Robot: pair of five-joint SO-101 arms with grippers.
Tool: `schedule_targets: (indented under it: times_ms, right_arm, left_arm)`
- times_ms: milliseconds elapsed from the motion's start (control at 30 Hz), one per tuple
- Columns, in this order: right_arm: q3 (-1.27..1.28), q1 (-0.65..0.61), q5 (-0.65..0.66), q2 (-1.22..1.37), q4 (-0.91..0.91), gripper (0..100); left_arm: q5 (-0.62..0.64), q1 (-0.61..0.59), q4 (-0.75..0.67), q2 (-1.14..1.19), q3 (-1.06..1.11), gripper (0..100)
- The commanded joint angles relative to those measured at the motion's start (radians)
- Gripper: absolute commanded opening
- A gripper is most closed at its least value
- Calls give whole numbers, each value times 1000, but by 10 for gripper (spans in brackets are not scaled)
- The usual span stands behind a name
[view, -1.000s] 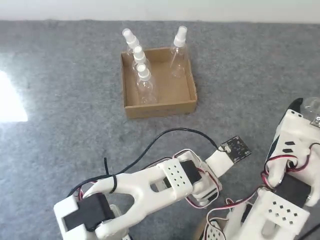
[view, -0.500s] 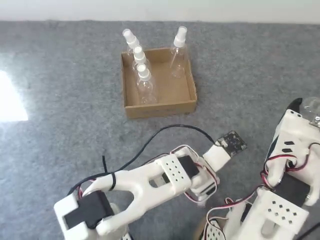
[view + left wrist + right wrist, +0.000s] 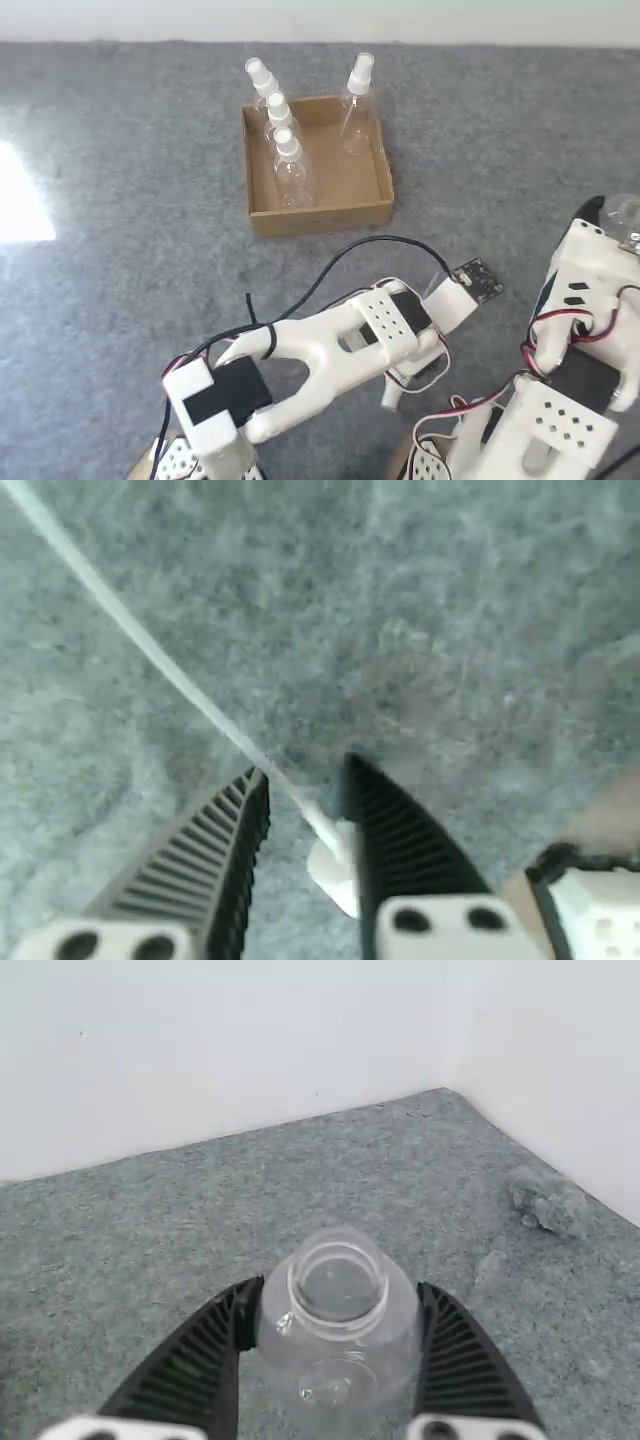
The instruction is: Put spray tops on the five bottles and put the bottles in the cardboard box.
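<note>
While the right gripper (image 3: 338, 1305) is shut around the sides of a clear bottle (image 3: 340, 1355), one black finger (image 3: 215, 1345) presses on each side of it. This bottle has no top on, and its round mouth is open and points up at the wrist camera. In the high view it sits at the edge of the picture (image 3: 628, 215), well apart from the cardboard box (image 3: 320, 215). The left gripper (image 3: 302, 770) hangs low over the grey carpet (image 3: 120, 250), near the robot and away from the box. Its fingers are close together, with only a small gap, and a white spray top (image 3: 335, 865) lies between them, not yet gripped. The top's long thin tube (image 3: 150, 650) sticks out past the fingertips. Four more bottles with spray tops on stand at the box: three in a row (image 3: 262, 85) (image 3: 278, 118) (image 3: 290, 170) and one at the other far corner (image 3: 357, 105). I cannot tell if the farthest one is inside the box.
</note>
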Motion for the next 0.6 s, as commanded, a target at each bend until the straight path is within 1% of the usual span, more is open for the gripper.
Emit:
schedule_targets:
  times_ms: [0, 200, 367, 567]
  right_arm:
    - [-69, 4, -11, 7, -18, 107]
    - [-68, -1, -11, 7, -18, 107]
    - [-66, -41, -11, 10, -18, 107]
    - [-64, -41, -11, 15, -18, 107]
  left_arm:
    - [3, -6, 12, -8, -48, 26]
    - [3, -11, 12, -9, -47, 12]
    - [2, -14, -6, -58, -8, 12]
    - [2, -97, -60, -164, 68, 12]
